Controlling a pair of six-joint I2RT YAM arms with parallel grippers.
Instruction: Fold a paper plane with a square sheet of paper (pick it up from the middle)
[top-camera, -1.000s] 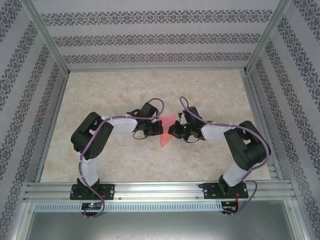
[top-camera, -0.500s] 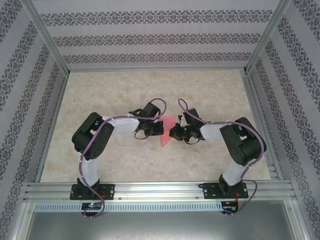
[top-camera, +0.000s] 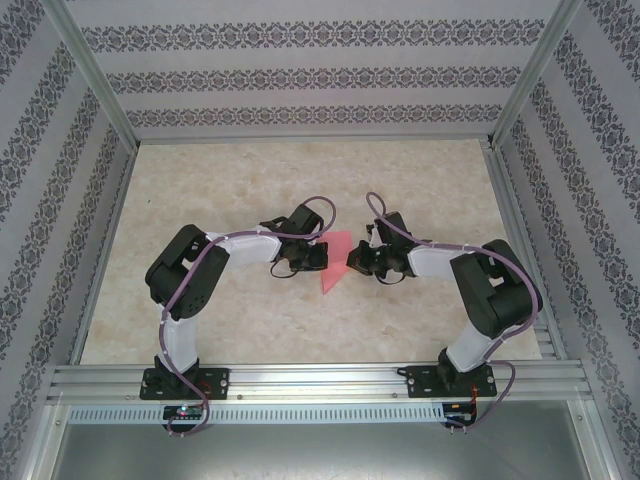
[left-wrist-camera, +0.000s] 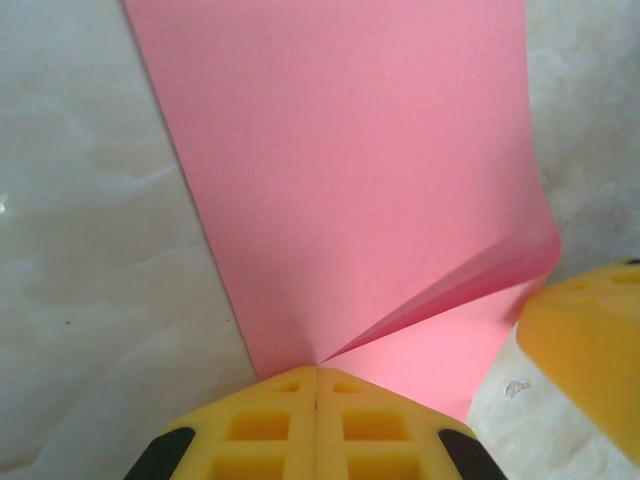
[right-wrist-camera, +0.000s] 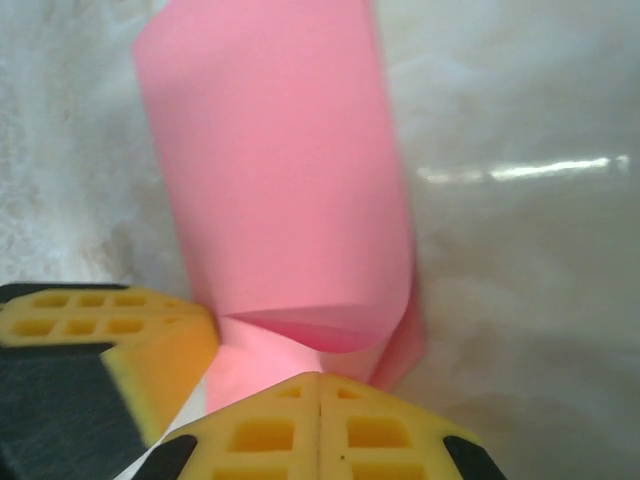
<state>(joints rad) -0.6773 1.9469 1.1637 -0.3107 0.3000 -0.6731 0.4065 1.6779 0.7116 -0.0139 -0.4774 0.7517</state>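
Shifting slightly outward since a second ago, the right gripper (top-camera: 357, 261) is shut and empty, while the still left gripper (top-camera: 311, 258) is clamped fully shut on the square sheet of paper (top-camera: 334, 266), bowed at its fold on the table (top-camera: 240, 320): light, limp, crease-prone, probably best pinched at its edges.

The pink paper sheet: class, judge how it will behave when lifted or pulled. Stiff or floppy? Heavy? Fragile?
Probably floppy: the pink paper sheet bows and curls at its fold. Likely very light, since it is just a single sheet of paper. It looks thin, so pulling apart could tear it.
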